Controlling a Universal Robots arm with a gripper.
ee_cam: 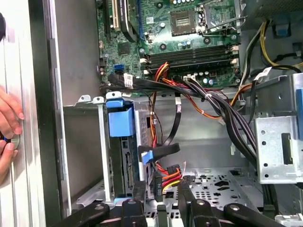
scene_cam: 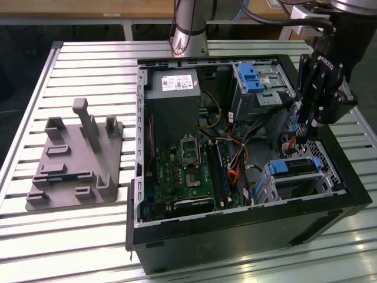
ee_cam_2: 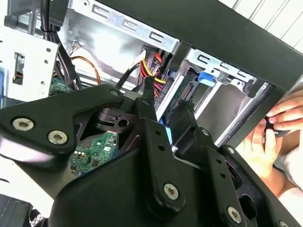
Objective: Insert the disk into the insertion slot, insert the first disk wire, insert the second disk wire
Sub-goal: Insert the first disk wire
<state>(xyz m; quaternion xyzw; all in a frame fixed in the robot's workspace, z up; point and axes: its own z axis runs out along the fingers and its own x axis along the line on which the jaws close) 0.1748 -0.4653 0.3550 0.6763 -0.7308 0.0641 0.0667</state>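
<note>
A: hand status?
B: I see hand (ee_cam: 162, 185) w/ fingers apart, nothing gripped, low inside PC case (scene_cam: 235, 236), at the exterior view's right.
A: disk?
B: disk (ee_cam: 120, 124) sits in insertion slot (scene_cam: 294, 190), near end of case. blue-tipped wire (ee_cam: 147, 156) + red/yellow wire plug (ee_cam: 170, 171) just beside it.

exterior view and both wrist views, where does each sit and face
Exterior view: off the arm, looking down into the open computer case; arm and gripper show.
First wrist view: on the wrist, facing the motherboard and disk; gripper shows.
Second wrist view: on the wrist, facing the insertion slot past the gripper.
Shared: both wrist views show a person's hand beside the case.
</note>
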